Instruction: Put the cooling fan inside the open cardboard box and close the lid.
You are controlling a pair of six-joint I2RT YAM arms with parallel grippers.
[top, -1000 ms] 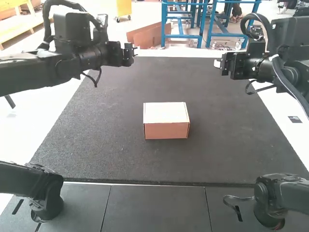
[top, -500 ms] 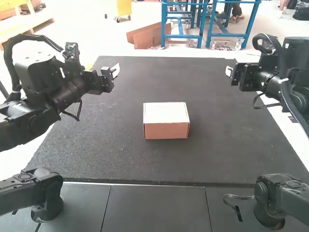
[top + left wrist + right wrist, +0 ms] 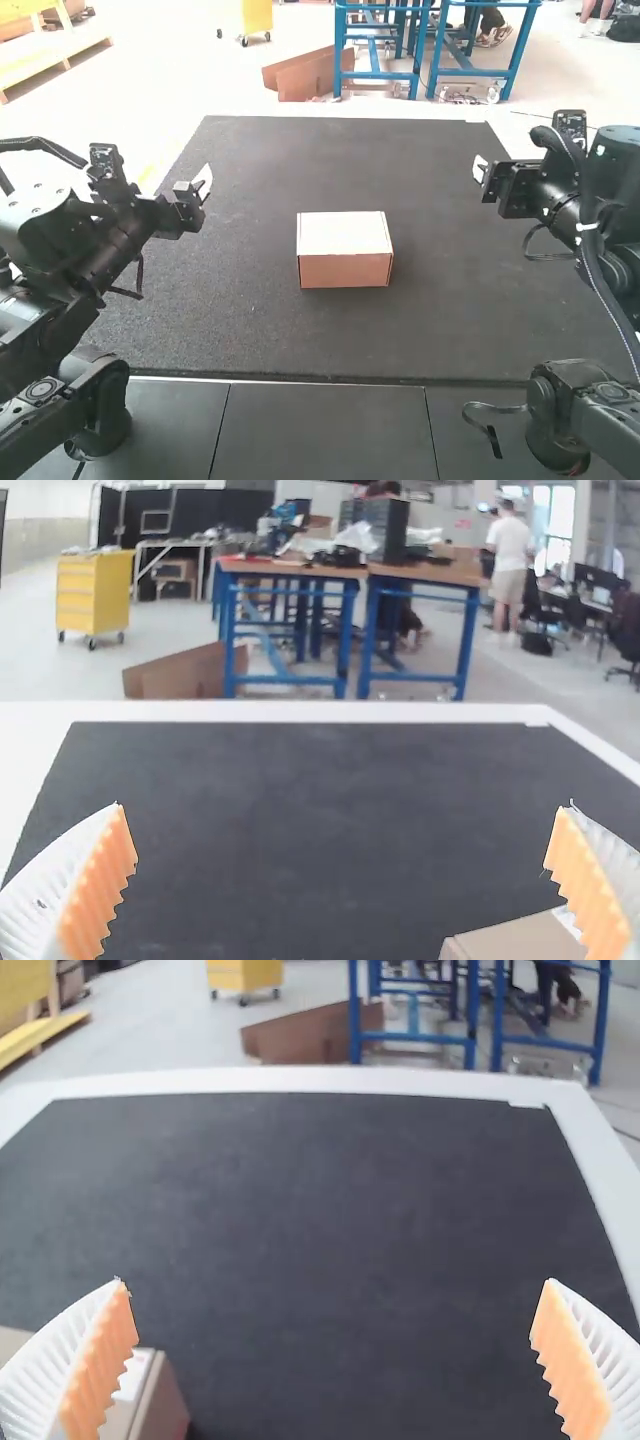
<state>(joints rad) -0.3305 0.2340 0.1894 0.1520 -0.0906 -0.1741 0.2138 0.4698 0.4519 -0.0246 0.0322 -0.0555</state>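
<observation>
A small cardboard box stands in the middle of the black mat with its lid down flat. My left gripper hovers open to the left of the box, well apart from it, with nothing between its ribbed fingers. A corner of the box shows beside one finger in the left wrist view. My right gripper hangs open to the right of the box and slightly farther back, also holding nothing. Its wrist view catches a box corner beside one of its fingers.
The mat is bordered by the white table top on the left, right and far sides. The arm bases sit at the near edge, on the dark panel in front of the mat.
The left arm has swung down and back toward the near left. The right gripper has drawn back to the right and lower. The box has not moved.
</observation>
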